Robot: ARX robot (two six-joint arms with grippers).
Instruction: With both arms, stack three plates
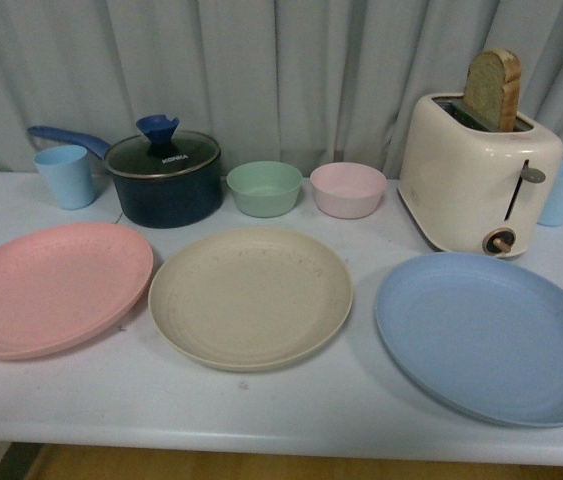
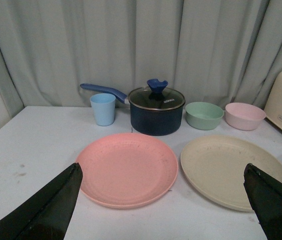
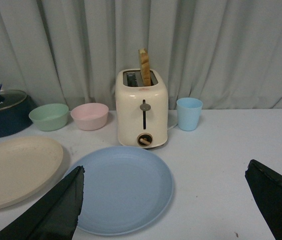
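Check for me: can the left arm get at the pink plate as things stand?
Probably yes. The left gripper is open and faces the pink plate, which lies bare with nothing before it; the beige plate sits close beside it.

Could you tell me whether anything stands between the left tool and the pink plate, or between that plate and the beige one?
Nothing visible does. The open left tool faces the pink plate directly, and only bare table lies between it and the beige plate.

Matte black, tapered tool fingers (image 2: 45, 210)
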